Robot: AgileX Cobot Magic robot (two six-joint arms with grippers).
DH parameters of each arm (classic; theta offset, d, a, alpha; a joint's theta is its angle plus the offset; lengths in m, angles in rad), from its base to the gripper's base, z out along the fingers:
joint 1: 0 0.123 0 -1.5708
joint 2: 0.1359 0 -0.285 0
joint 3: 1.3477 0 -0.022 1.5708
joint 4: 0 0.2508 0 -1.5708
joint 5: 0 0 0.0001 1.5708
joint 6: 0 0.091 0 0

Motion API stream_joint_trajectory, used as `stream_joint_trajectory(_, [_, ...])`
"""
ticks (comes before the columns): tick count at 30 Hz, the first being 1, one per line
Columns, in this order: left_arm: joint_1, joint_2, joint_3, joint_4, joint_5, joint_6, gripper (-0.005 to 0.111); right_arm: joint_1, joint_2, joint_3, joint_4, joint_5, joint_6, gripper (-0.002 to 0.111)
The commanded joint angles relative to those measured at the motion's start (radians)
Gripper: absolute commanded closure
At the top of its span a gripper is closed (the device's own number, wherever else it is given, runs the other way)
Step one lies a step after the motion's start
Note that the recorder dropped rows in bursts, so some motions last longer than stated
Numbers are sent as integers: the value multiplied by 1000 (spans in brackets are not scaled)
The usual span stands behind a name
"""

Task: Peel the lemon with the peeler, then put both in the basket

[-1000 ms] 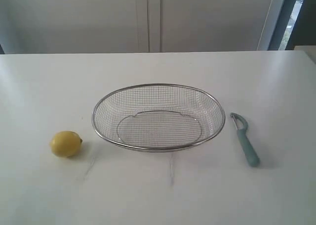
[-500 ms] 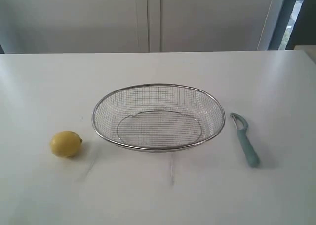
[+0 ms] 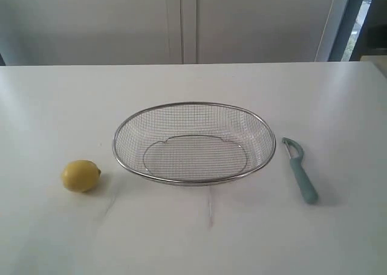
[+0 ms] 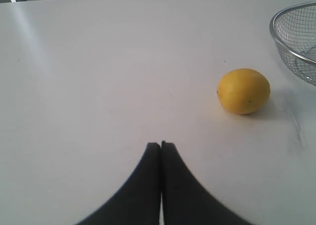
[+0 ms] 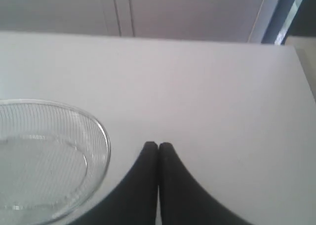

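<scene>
As the left gripper (image 4: 161, 145) hovers low over the white table (image 3: 54, 100), its dark fingers are pressed together tip to tip, pinching nothing. Off to one side of it sits the lemon (image 4: 244, 91), well clear of those tips. From the exterior view the lemon (image 3: 81, 176) lies on the left: small, bright yellow and oval, its skin whole and its nubby tip pointing at the basket (image 3: 115, 148). Any mark on it is too small to tell.

The basket holds the middle of the table, a wide oval of fine silver mesh with a thicker rim. The lemon is near its left side but not touching.

Over to the right gripper (image 5: 158, 145): fingers shut tight too, gripping nothing, with the basket rim (image 5: 106, 136) close by.

The peeler (image 3: 299, 172) lies flat just right of the basket. It has a pale teal handle and a grey metal loop head at its far end.
</scene>
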Motion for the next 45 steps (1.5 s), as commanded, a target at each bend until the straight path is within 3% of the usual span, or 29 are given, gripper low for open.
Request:
stream_joint_trajectory(1, [-8,-5,5,-9,0,1,107,0,78,-93,-102,262,12,108])
stream_joint_trajectory(6, [-8,-5,5,-9,0,1,107,0,147,-115,-109,409,12,108])
stream_joint_trajectory(22, [-8,-5,5,-9,0,1,107,0,184,-115,-91,270,12,108])
stream_joint_trajectory(34, [-8,-5,5,-9,0,1,107,0,186,-115,59,265,12,108])
stream_joint_trajectory(45, [-8,-5,5,-9,0,1,107,46,220,-115,32,352,12,108])
